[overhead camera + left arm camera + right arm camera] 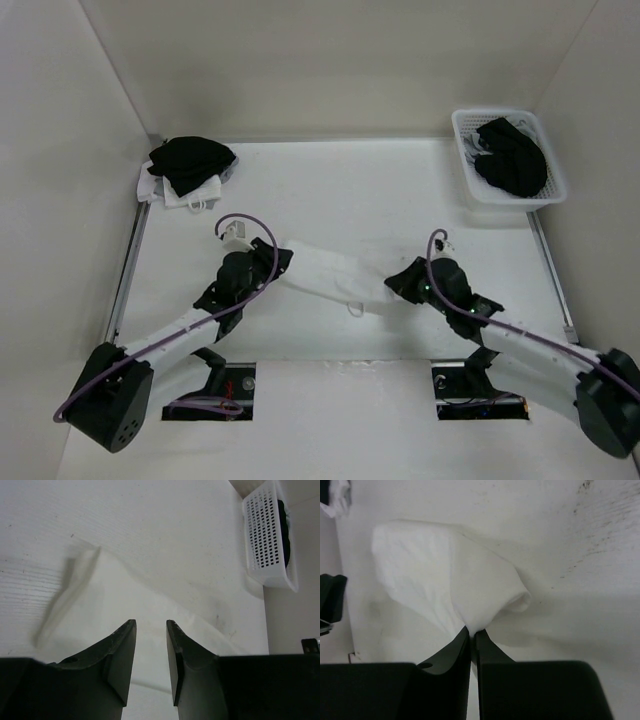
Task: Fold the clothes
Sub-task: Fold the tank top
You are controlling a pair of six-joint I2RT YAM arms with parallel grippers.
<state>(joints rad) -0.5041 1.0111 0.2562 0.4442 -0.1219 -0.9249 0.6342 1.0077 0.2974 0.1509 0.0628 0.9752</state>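
Right tool (471, 630) fills the foreground of its wrist view, fingers clenched together on a gathered edge of the white top (445, 575), which bunches up just beyond the tips. We note the left tool (151, 623) with jaws parted over the fabric; we see nothing pinched between them. From above, the top lies as a slanted band on the table (350, 190) between both tools, with a strap loop (356, 309) at its near edge. Far right stands a white basket (515, 198) holding dark garments (512, 158). Far left sits a black-over-white pile (190, 165).
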